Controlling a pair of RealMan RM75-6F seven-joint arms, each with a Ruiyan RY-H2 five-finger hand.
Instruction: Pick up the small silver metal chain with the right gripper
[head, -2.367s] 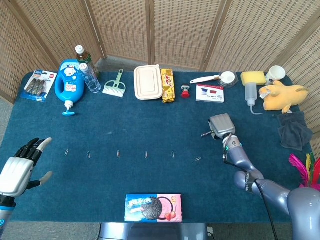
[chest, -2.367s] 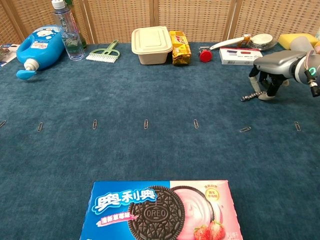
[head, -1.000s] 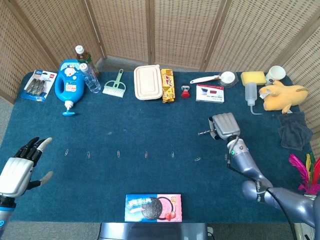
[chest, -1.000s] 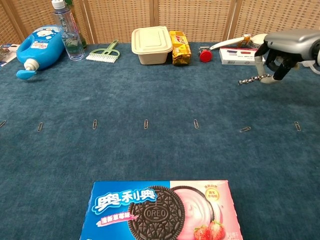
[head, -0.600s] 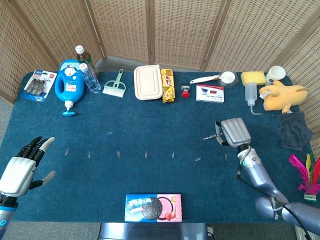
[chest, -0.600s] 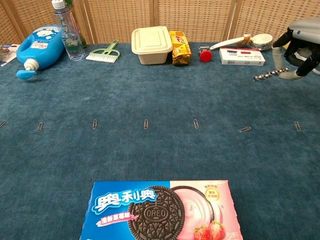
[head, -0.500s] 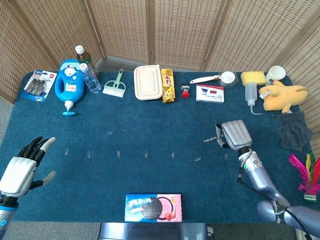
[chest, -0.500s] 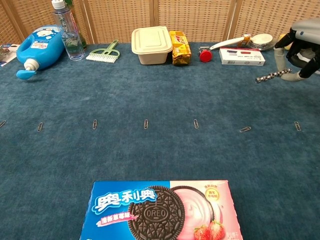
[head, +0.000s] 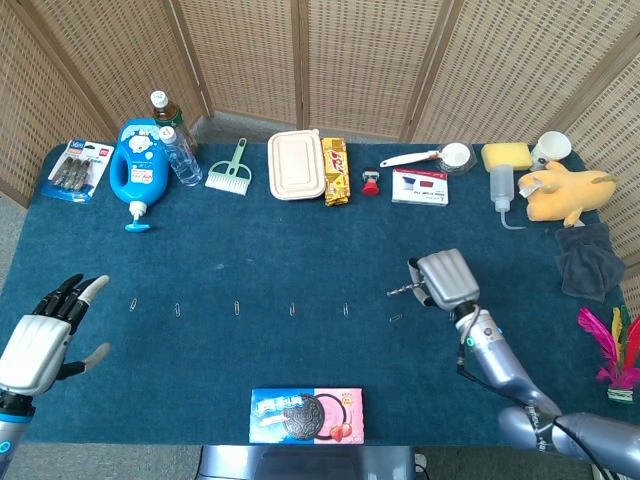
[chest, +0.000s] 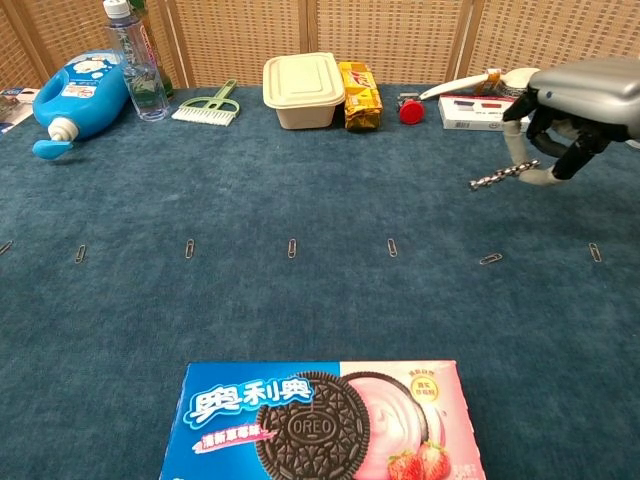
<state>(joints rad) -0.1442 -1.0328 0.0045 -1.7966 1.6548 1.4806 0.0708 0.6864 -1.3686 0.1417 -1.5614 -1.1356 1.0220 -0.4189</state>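
Observation:
My right hand (head: 446, 279) (chest: 572, 115) hovers above the blue cloth at the right, back upward, fingers curled down. It pinches one end of the small silver chain (head: 400, 291) (chest: 502, 174), which sticks out stiffly to the left, clear of the table. My left hand (head: 42, 335) stands open at the near left edge in the head view, fingers spread and holding nothing; the chest view does not show it.
A row of paper clips (head: 237, 308) crosses the cloth, one (chest: 491, 259) just below the chain. An Oreo box (head: 306, 415) lies at the front. Along the back stand a blue bottle (head: 134, 160), lunch box (head: 295, 164), glasses box (head: 420, 186) and yellow plush toy (head: 562, 190).
The right hand lifted the chain off the cloth, swung right, then came back left and toward the front with the chain still held. The left hand stays put.

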